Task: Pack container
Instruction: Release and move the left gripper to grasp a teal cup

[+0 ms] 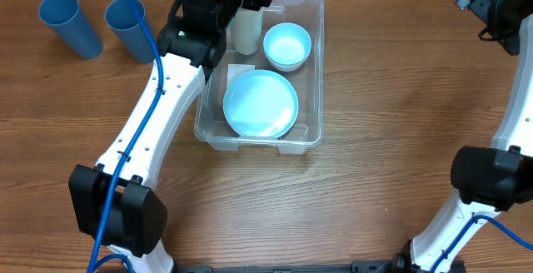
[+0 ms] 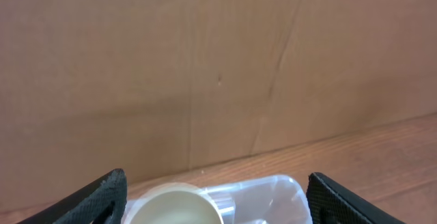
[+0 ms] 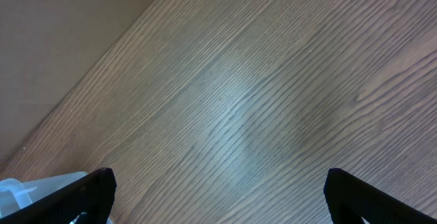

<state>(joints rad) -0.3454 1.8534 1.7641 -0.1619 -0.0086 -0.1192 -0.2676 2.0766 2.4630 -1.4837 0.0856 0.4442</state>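
Container (image 1: 319, 73) sits mid-table, a clear bin holding a pale blue plate (image 1: 261, 103) at its near end, a pale blue bowl (image 1: 287, 44) at the far right and a cream cup (image 1: 246, 30) upright in the far left corner. My left gripper (image 2: 215, 197) hangs right over that cup, jaws spread wide. In the left wrist view the cup rim sits low between the fingers, and I see no contact with either.

I judge this the placing step, with the cup set down. To finish it well I'd lift straight up until the fingertips clear the rim, and only then swing away, since a sideways drift could tip the cup against the bin wall. Two blue cups (image 1: 71, 23) wait outside, at the table's (image 1: 391, 115) far left. The right gripper (image 3: 218, 197) is parked far right, spread open over bare wood and holding nothing.
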